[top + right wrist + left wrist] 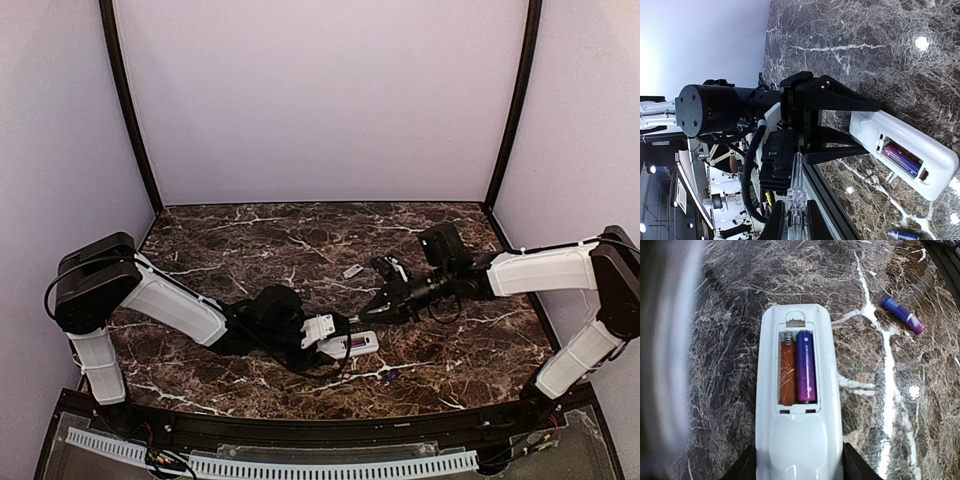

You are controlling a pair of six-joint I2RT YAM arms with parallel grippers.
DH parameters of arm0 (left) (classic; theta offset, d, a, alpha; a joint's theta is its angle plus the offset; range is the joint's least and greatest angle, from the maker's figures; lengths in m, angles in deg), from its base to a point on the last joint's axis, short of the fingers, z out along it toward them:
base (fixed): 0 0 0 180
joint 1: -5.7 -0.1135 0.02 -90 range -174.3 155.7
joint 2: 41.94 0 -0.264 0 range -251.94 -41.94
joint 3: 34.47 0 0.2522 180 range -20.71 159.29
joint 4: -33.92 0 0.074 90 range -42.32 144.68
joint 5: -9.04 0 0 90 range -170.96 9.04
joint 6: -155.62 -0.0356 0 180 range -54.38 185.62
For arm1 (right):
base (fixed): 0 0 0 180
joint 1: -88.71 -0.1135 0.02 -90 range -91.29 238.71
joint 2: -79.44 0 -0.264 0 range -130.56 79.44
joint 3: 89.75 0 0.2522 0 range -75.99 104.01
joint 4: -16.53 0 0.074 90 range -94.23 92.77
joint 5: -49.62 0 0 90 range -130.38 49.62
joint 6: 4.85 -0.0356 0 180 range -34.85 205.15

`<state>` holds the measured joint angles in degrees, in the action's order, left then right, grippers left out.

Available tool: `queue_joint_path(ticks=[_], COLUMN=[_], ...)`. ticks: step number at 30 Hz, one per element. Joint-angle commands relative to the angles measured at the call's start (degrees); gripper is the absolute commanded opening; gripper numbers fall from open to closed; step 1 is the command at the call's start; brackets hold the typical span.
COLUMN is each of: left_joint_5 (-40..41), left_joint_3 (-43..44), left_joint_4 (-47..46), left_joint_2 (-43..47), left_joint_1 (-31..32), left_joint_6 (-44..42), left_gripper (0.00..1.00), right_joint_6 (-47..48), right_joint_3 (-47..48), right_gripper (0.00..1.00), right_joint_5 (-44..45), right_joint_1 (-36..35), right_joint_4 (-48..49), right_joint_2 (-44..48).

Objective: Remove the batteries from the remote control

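At table [250, 235] centre, L arm [175, 305] low, fingers [850, 102] round remote control [800, 440].

The left tool [867, 127] clamps one end of the remote control [799, 435] from both sides, so nothing passes there. Above the open recess the way down is free. Its left slot is bare, leaving a gap beside the seated battery [806, 365] on the right. The right tool [372, 308] hangs near the remote's free end, crowding that side. A loose battery [903, 315] lies on the table [230, 240] near the remote, apart from it. The grey cover piece [352, 270] lies farther back, and behind it the marble is open.
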<state>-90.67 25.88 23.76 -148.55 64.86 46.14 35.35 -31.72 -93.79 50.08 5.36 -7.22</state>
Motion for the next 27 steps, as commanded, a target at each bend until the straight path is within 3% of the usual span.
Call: queue_joint_path(ticks=[1,10,27], left_joint_5=[0.72,0.21,-1.61], left_joint_3=[-0.71,-0.82,-0.28], left_joint_4=[4.16,3.77,6.03], left_joint_2=[-1.02,0.02,1.97], left_joint_1=[0.35,0.39,0.40], left_joint_6=[-0.35,0.04,-1.31], left_gripper=[0.00,0.00,0.00], right_joint_6=[5.22,14.78,24.74], right_joint_3=[3.67,9.14,15.33], right_gripper=[0.00,0.00,0.00], right_joint_5=[1.17,12.89,22.06], right_joint_1=[-0.34,0.07,0.74], right_joint_4=[-4.68,-22.61,-33.14], right_joint_2=[2.13,1.97,3.08])
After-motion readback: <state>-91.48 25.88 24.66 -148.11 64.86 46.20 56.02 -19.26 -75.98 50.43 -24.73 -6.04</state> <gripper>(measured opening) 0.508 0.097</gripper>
